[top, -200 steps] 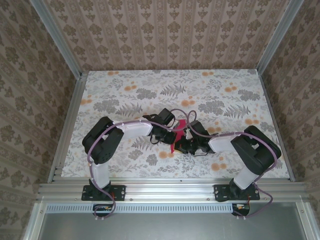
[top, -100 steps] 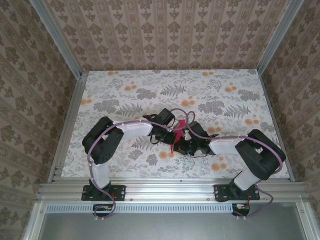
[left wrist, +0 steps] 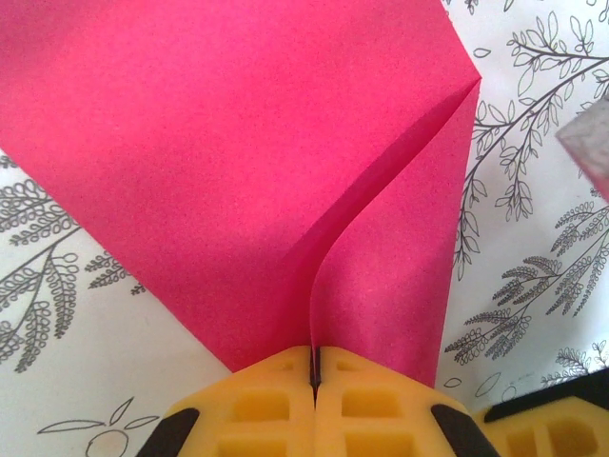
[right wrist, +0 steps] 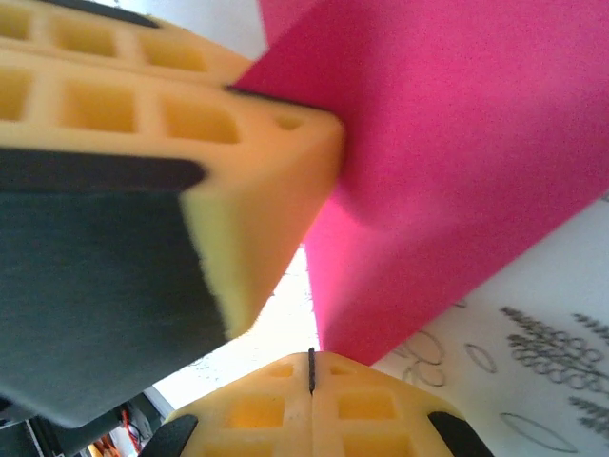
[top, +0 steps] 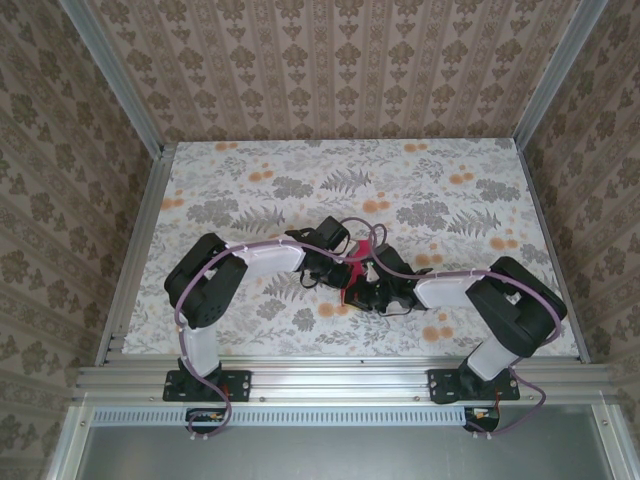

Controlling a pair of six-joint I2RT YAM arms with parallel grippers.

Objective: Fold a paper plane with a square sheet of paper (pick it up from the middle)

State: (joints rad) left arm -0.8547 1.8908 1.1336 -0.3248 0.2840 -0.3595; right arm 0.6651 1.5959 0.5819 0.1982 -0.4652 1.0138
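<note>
From above, both arms reach in to the middle of the flower-print table [top: 250, 180], where the left gripper [top: 338, 268] and the right gripper [top: 370, 287] meet nose to nose around the folded magenta sheet of paper [top: 349, 290]. Compared with a second ago, the right arm's elbow sits a little farther right and its forearm lies flatter. Less pink shows above the wrists, and the left arm has barely shifted. In the left wrist view, the yellow fingers [left wrist: 238, 409] are pressed tight together and pinch the paper at its narrow lower end. From there a curved crease climbs to a corner at the upper right, with the leaf-printed cloth beneath. Another yellow finger sits just beside them at the lower right. In the right wrist view, that gripper's fingers are also pressed together. The paper's lower tip comes down to their seam, but whether it is nipped there cannot be told. The left gripper's finger looms close on the left, touching the paper.
</note>
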